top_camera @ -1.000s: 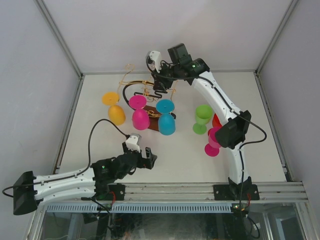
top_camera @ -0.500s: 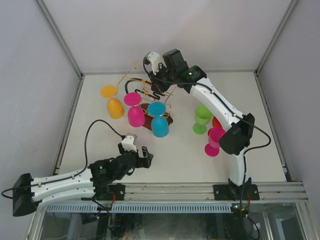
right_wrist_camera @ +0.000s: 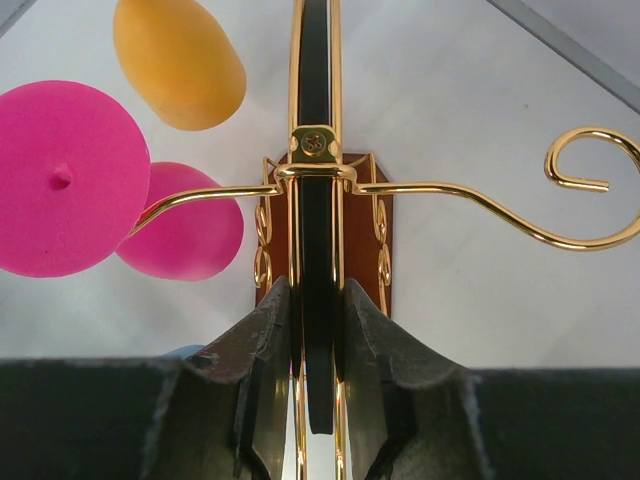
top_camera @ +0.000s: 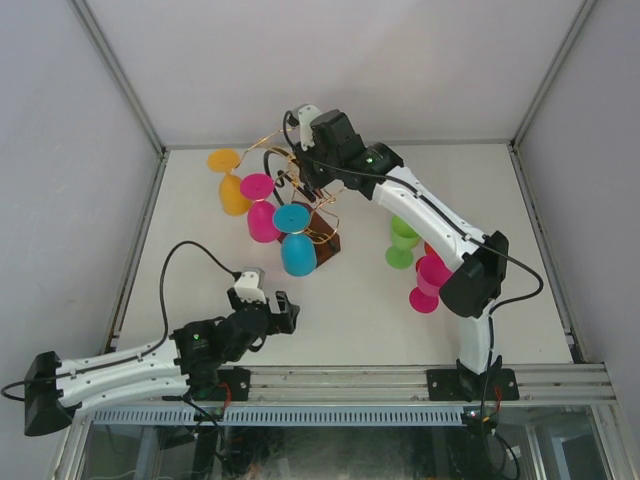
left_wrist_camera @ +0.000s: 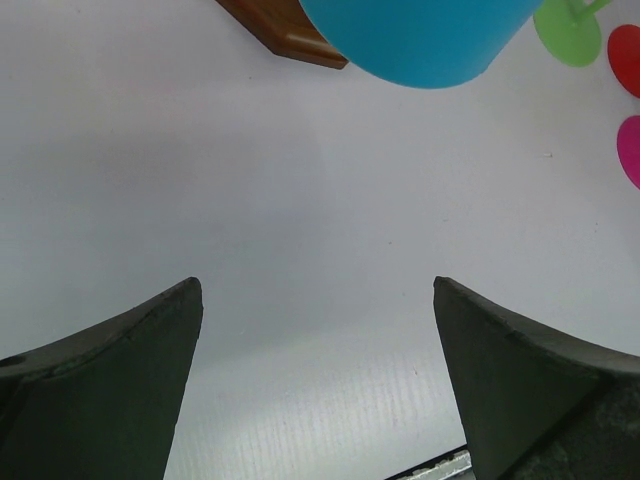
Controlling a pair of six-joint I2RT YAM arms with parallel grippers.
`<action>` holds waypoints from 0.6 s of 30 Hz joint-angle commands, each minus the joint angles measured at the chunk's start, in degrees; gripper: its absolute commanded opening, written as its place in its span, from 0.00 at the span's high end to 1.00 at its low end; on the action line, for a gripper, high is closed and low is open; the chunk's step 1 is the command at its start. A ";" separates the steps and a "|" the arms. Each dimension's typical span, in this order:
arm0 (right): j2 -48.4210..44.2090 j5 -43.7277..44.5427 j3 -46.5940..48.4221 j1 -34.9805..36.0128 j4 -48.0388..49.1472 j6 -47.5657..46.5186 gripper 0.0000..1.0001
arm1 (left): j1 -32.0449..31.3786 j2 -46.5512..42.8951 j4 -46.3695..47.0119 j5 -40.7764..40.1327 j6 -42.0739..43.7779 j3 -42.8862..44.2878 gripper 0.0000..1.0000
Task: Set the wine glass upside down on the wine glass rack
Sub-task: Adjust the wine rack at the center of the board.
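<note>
- Pale-walled enclosure, white table (top_camera: 500, 200).
- Back centre-left: gold wire wine glass rack (top_camera: 326, 236), scroll arms, black curved band (right_wrist_camera: 314, 60), brown wooden base (right_wrist_camera: 385, 250).
- Pinched at band by right end effector (right_wrist_camera: 315, 300); left end effector (left_wrist_camera: 317, 290) spread wide.

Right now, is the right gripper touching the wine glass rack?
Touching. The right wrist view shows the right gripper clamped on the wine glass rack: both fingers press against its gold-edged black band, no gap either side.
</note>
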 commanded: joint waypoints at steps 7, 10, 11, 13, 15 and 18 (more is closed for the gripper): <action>-5.20 16.11 -3.59 0.25 4.47 13.10 1.00 | 0.31 -2.05 -2.11 -3.92 -2.05 1.42 0.00; -5.67 18.51 -4.37 0.57 5.36 15.52 1.00 | 0.29 -2.09 -2.32 -4.01 -2.09 1.58 0.00; -5.76 19.03 -4.42 0.80 5.55 16.23 1.00 | 0.27 -2.03 -2.33 -4.10 -2.11 1.58 0.00; -5.68 20.30 -4.41 1.25 6.07 17.21 1.00 | 0.31 -2.03 -2.38 -4.10 -2.12 1.57 0.00; -5.52 21.27 -4.39 1.63 6.50 18.38 1.00 | 0.31 -2.08 -2.59 -4.17 -2.13 1.66 0.01; -5.50 23.09 -4.38 2.00 6.93 20.35 1.00 | 0.27 -2.08 -3.22 -4.35 -2.13 1.99 0.00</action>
